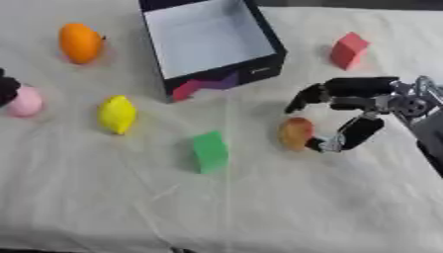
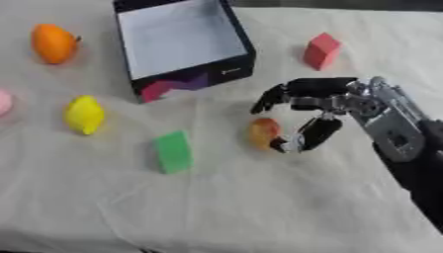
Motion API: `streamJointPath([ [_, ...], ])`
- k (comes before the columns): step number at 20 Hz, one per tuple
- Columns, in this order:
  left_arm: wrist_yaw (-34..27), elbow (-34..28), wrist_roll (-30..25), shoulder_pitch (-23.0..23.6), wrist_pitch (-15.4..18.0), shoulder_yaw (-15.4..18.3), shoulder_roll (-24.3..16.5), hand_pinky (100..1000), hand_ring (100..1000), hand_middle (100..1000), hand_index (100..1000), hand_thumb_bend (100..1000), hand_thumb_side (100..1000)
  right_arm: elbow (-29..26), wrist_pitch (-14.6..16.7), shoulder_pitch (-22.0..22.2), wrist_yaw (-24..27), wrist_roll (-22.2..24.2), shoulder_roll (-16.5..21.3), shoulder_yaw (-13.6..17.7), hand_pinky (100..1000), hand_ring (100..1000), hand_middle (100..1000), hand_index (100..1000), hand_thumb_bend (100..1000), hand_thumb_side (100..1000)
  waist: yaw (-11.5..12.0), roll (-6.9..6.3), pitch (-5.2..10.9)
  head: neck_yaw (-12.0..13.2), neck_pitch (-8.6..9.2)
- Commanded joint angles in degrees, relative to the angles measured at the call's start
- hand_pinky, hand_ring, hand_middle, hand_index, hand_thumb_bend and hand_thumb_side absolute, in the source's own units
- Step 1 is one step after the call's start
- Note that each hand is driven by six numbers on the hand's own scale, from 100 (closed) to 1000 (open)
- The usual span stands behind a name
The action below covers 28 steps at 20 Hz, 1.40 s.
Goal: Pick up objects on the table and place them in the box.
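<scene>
An open dark box (image 1: pixel 227 79) with a pale inside stands at the back centre. On the white cloth lie an orange fruit (image 1: pixel 79 43), a pink ball (image 1: pixel 26 101), a yellow lemon (image 1: pixel 117 114), a green block (image 1: pixel 209 151), a red block (image 1: pixel 348 50) and a small orange-red fruit (image 1: pixel 296 132). My right hand (image 1: pixel 359 101) reaches in from the right, open around that small fruit: its fingers (image 1: pixel 304 98) arch just above it and the thumb (image 1: pixel 346 138) comes up against its right side. A dark part of my left hand (image 1: pixel 5 88) shows at the left edge, beside the pink ball.
The cloth is wrinkled and covers the whole table. The red block sits behind my right hand, the green block a short way to the left of the small fruit. The box's open top faces up, its near wall toward the small fruit.
</scene>
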<state>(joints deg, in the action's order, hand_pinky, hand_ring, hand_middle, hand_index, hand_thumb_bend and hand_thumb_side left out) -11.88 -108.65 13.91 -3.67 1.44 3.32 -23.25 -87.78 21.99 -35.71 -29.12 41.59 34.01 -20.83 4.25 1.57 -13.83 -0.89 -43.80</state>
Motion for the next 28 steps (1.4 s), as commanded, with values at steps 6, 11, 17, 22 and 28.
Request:
streamJointPath([
  [6, 0.2, -0.7, -0.1, -0.6, 0.1, 0.4, -0.6, 842, 736, 608, 729, 100, 809, 1.8, -0.6, -0.7, -0.8, 0.5, -0.1, 0.7, 848, 799, 689, 808, 192, 263, 0.4, 0.35, -0.56, -0.4, -0.26],
  [11, 0.3, -0.7, -0.2, -0.9, 0.1, 0.2, -0.4, 842, 736, 607, 727, 100, 810, 3.3, -1.9, -0.9, -0.4, 0.8, -1.0, 1.0, 836, 780, 650, 780, 120, 227, 0.8, 0.28, -0.99, -0.8, 0.01],
  [17, 0.4, -0.7, -0.1, -0.8, 0.0, 0.2, -0.2, 843, 735, 606, 726, 100, 810, 2.7, -3.1, -0.8, 1.8, 0.1, -1.2, 1.3, 792, 711, 560, 695, 100, 186, 0.9, 0.28, -1.1, -1.0, -0.23],
  [22, 0.5, -0.7, 0.1, -0.5, 0.0, 0.4, -0.4, 843, 734, 605, 726, 100, 806, -1.7, -4.3, -0.6, 6.5, -1.1, 0.4, 1.7, 763, 647, 519, 650, 100, 170, 0.7, 0.32, -0.7, -0.6, -0.32],
  [28, 0.4, -0.7, 0.4, 0.0, 0.0, 0.7, -0.6, 844, 733, 605, 725, 100, 803, -10.4, -6.6, -2.2, 14.7, -4.1, 5.9, 3.6, 745, 615, 497, 624, 100, 167, 0.5, 0.39, 0.15, -0.3, -0.32],
])
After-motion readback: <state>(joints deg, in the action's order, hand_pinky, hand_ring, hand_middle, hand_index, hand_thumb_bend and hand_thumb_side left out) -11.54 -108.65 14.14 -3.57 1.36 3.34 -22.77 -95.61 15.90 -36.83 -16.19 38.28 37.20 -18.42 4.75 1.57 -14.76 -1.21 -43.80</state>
